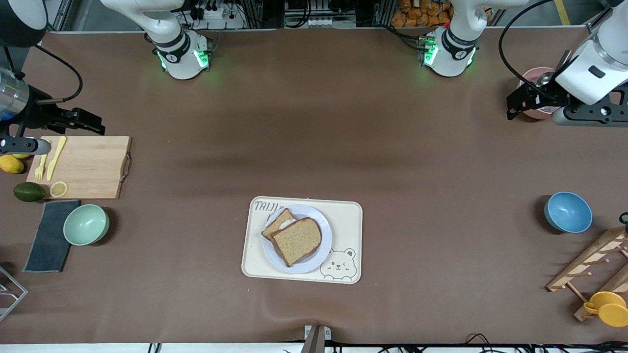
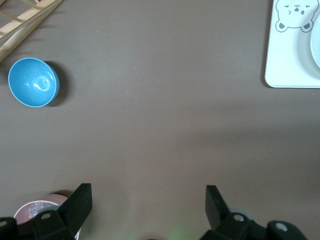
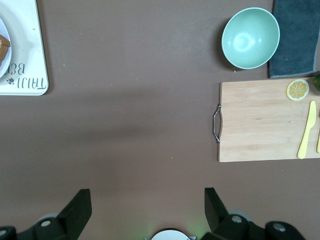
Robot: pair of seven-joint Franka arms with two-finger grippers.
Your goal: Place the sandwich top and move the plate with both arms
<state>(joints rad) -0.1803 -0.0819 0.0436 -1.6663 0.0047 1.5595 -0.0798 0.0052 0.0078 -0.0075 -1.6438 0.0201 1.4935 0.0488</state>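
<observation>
The sandwich top (image 1: pixel 297 240), a brown bread slice, lies on the pale round plate (image 1: pixel 321 247) and partly covers a second slice (image 1: pixel 278 220), with a bit of white egg showing between them. The plate sits on a cream bear tray (image 1: pixel 349 220) in the middle of the table, near the front camera. My left gripper (image 1: pixel 515 105) is open and empty over a pink bowl (image 1: pixel 537 110) at the left arm's end; its wrist view shows the jaws (image 2: pixel 148 200) wide apart. My right gripper (image 1: pixel 91 123) is open and empty above the cutting board's edge, with its jaws (image 3: pixel 145 205) also wide apart.
At the left arm's end are a blue bowl (image 1: pixel 567 212), a wooden rack (image 1: pixel 593 260) and a yellow cup (image 1: pixel 608 308). At the right arm's end are a cutting board (image 1: pixel 91 166) with yellow cutlery, a mint-green bowl (image 1: pixel 86 224), a dark cloth (image 1: pixel 49 238), an avocado (image 1: pixel 28 191) and a lemon (image 1: pixel 11 163).
</observation>
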